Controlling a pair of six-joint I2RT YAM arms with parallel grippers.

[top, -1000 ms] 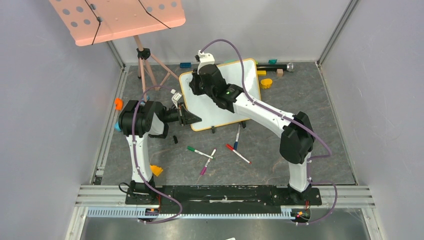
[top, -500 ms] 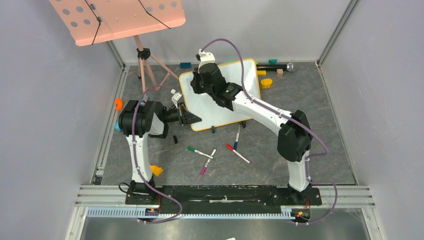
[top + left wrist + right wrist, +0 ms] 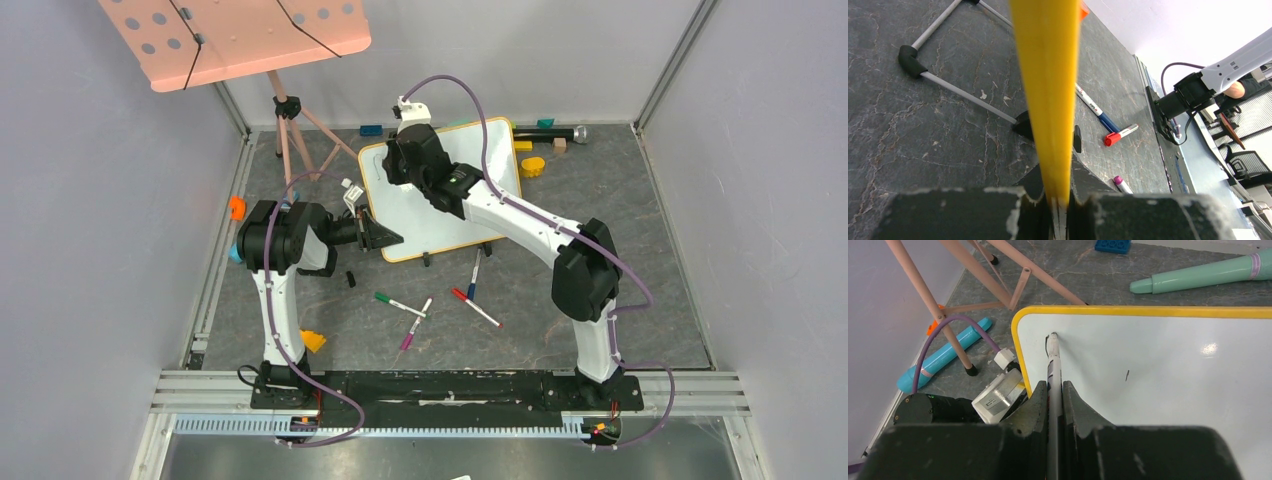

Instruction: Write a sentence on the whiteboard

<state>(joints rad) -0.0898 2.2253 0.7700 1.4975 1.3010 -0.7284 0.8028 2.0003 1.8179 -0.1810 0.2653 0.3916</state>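
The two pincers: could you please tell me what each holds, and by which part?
The left pincer clamps the whiteboard by its yellow rim; the right pincer grips a marker by its barrel.

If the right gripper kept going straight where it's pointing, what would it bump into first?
The whiteboard. The right gripper holds a marker whose tip seems to touch the board near its corner, so the marker would press into it first.

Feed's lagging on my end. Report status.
Left gripper shut on whiteboard rim. Right gripper shut on marker, tip at far-left corner. Only small marks written. Nothing blocking.
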